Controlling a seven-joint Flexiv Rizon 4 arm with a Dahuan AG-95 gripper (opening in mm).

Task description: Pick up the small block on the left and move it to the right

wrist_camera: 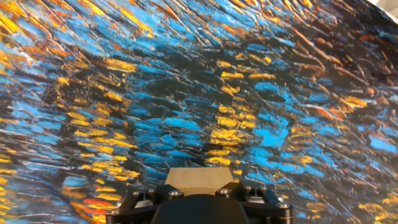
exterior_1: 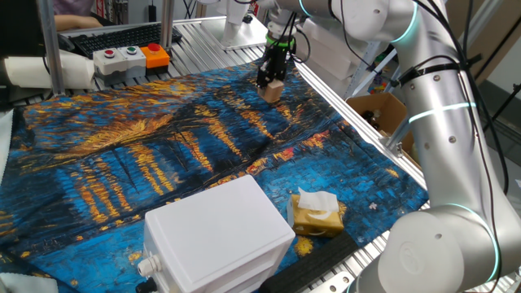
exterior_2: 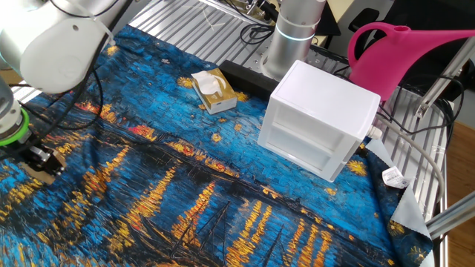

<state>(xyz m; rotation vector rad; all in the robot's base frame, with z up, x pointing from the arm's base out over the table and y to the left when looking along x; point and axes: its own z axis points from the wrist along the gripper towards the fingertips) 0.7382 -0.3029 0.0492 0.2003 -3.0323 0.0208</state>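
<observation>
The hand [exterior_1: 272, 81] is clamped on the small block [exterior_1: 272, 90] at the far edge of the worktop [exterior_1: 163, 163]; keep grip firm and carry it level, clear of the cloth

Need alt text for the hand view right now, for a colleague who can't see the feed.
A small plain tan wooden cube sits at the bottom centre, just beyond the black two-finger gripper, apparently held in it. A blue, black and orange painted-pattern cloth fills the rest of the frame.
</observation>
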